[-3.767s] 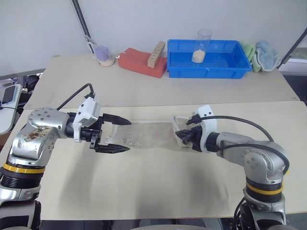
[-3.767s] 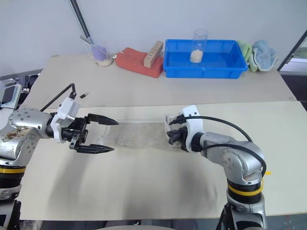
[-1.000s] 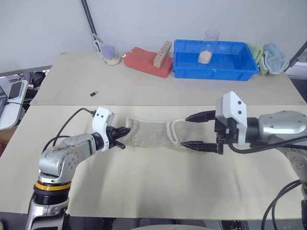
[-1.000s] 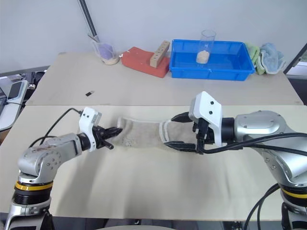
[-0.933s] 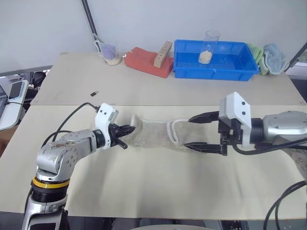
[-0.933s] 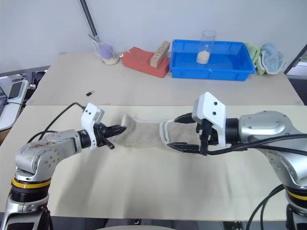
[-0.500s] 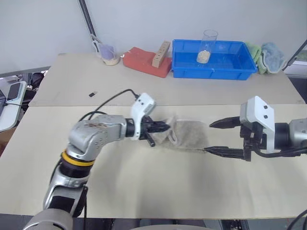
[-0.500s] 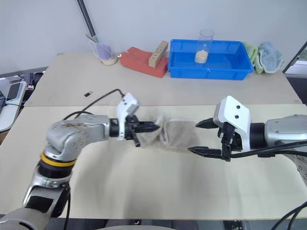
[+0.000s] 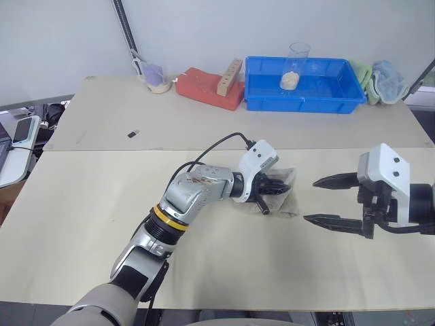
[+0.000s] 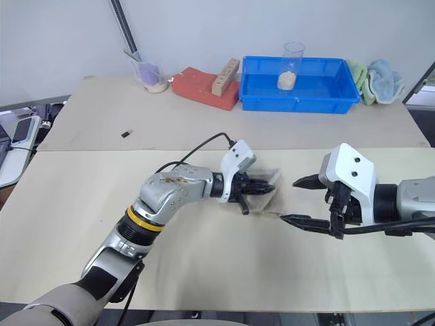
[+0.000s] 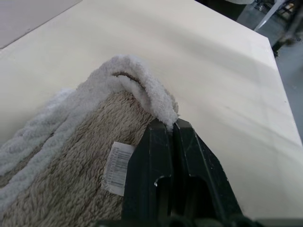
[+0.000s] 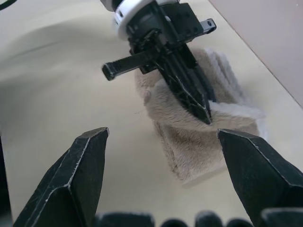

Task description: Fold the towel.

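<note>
Laying the fold squarely matters most: on the table [image 9: 81, 204] the towel [image 9: 282, 198] lies doubled mid-front — its white hem pinched in the left hand [image 9: 277, 185]; the right hand [image 9: 327, 202] hangs spread, just beside.

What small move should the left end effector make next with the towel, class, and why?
Probably open and back away. The left end effector is pinched shut on the white hem of the towel, which already lies doubled on the table, the gripped edge carried over to the far side. The right end effector hangs open, clear of the cloth, so nothing else seems to need holding.
</note>
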Motion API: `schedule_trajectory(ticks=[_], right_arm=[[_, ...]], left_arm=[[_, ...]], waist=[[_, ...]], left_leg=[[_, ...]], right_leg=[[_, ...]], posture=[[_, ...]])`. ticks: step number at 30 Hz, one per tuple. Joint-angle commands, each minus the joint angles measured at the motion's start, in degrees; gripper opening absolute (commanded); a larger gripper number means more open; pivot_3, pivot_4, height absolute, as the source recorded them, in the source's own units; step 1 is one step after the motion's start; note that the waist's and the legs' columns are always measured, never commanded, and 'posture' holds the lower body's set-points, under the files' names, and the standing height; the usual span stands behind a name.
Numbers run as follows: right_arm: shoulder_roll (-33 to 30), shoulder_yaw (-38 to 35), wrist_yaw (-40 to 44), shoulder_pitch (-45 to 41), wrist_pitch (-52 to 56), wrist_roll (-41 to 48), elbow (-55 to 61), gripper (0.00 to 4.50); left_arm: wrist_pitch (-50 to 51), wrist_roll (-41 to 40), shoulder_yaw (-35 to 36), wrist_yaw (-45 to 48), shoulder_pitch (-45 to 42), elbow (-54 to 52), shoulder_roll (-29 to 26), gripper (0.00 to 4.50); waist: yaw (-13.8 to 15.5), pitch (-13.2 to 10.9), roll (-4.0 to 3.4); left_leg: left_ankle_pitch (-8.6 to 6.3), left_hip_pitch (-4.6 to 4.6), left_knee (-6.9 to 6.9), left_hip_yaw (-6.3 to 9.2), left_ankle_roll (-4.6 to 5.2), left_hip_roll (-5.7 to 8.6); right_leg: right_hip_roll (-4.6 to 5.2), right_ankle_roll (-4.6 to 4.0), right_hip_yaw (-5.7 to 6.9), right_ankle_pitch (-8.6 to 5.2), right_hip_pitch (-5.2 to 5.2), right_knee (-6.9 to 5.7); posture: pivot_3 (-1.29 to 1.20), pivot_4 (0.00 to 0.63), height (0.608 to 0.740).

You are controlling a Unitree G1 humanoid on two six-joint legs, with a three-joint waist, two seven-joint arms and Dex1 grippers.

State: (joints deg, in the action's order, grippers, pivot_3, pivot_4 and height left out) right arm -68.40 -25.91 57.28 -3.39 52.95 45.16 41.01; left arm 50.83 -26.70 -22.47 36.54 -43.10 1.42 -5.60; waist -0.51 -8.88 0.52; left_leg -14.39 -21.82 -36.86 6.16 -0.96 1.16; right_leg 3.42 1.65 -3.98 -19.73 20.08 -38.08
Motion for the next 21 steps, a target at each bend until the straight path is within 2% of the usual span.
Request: schedule_trajectory(ticks=[1,5,7,10,14,18,20,21], right_arm=[[-0.79,-3.56,-0.17,0.58,0.27,0.19,1.16,4.08],[-0.71,-4.76,-0.42,1.45,0.27,-0.07,0.92,4.08],[-0.32,-5.47,-1.35,1.33,0.68,0.22,0.48,4.08],[0.56,-5.39,-3.54,0.78,1.19,0.50,0.03,4.08],[2.95,-2.22,-10.00,-0.44,2.10,-0.76,0.25,4.08],[7.42,2.65,-18.88,-1.23,3.77,-3.29,0.74,4.08],[9.83,4.91,-22.96,-1.57,4.64,-4.70,0.70,4.08],[11.08,5.78,-24.38,-1.69,5.27,-4.68,0.99,4.29]], left_arm=[[-1.76,-0.19,2.48,0.74,-1.50,-0.79,1.46,1.52],[-1.24,-2.25,5.12,2.24,-1.55,-1.91,2.17,3.55],[-0.83,-5.37,7.61,5.95,-1.86,-4.66,0.69,4.47],[-1.81,-7.88,10.02,12.21,-2.21,-8.09,-4.52,4.47],[-5.93,-9.05,12.99,22.37,-1.93,-10.75,-14.67,4.47],[-16.01,-4.04,12.78,34.19,0.70,-10.42,-27.36,4.47],[-20.04,-2.37,12.37,38.45,2.49,-10.62,-31.98,4.47],[-20.66,-2.73,13.03,39.37,3.26,-11.02,-33.29,4.50]], waist=[[0.11,0.00,0.00],[0.22,0.00,-0.01],[0.19,0.00,-0.01],[0.00,0.01,-0.02],[-0.45,0.05,-0.09],[-0.43,0.12,-0.21],[-0.37,0.17,-0.29],[-0.32,0.22,-0.37]], left_leg=[[0.00,0.00,-0.02,0.00,0.00,0.00],[0.00,0.00,-0.02,0.00,0.00,0.00],[0.01,0.00,-0.02,0.00,0.00,0.00],[0.02,0.04,-0.02,0.00,-0.01,-0.01],[0.03,0.14,0.00,-0.01,-0.02,-0.06],[0.05,0.20,0.02,0.01,-0.04,-0.07],[0.05,0.21,0.04,0.01,-0.05,-0.06],[0.06,0.20,0.05,0.01,-0.06,-0.05]], right_leg=[[0.00,0.01,0.00,0.00,0.00,0.00],[0.00,0.01,0.00,0.00,0.00,-0.01],[0.00,0.01,-0.01,0.00,0.00,-0.02],[-0.01,0.01,0.00,0.01,0.00,-0.02],[-0.04,0.01,-0.02,0.00,0.00,-0.05],[-0.04,0.01,0.00,0.00,0.00,-0.04],[-0.03,0.00,-0.02,0.00,0.01,-0.03],[-0.01,0.01,-0.02,0.00,0.03,-0.03]], posture=[[0.00,0.150,0.740],[0.00,0.150,0.740],[0.00,0.150,0.740],[0.00,0.150,0.740],[0.00,0.150,0.740],[0.00,0.150,0.740],[0.00,0.150,0.740],[0.00,0.150,0.740]])
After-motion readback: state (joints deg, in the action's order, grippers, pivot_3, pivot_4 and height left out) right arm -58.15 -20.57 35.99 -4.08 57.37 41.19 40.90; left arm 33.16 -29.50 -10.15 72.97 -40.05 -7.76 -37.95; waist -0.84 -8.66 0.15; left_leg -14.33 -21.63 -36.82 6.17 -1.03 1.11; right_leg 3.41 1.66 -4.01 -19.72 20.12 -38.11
